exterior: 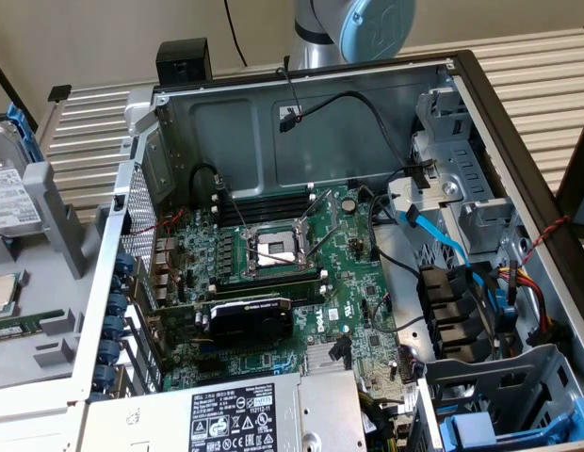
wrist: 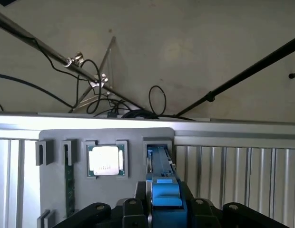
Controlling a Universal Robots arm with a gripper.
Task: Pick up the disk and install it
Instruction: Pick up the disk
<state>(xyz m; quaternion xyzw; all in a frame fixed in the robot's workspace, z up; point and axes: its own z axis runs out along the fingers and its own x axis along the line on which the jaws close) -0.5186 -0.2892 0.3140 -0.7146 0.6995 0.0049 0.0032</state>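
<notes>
The gripper (wrist: 165,199) sat part-way closed, its jaws pressed against the bright blue plastic carrier of the disk (wrist: 159,159). The disk stood on edge in a slot of the grey holder (wrist: 138,142) on the slatted surface (wrist: 233,171). A processor chip (wrist: 105,160) lay in the neighbouring recess. The disk's silver face bore a white label (exterior: 5,212), its print too small to read.

disk (wrist: 161,164): on edge in grey holder (wrist: 109,137) slot | processor chip (wrist: 105,160): seated in neighbouring slot | hand (wrist: 166,214): black, flanking disk's blue near end | counter (wrist: 233,175): slatted, beneath holder
</notes>
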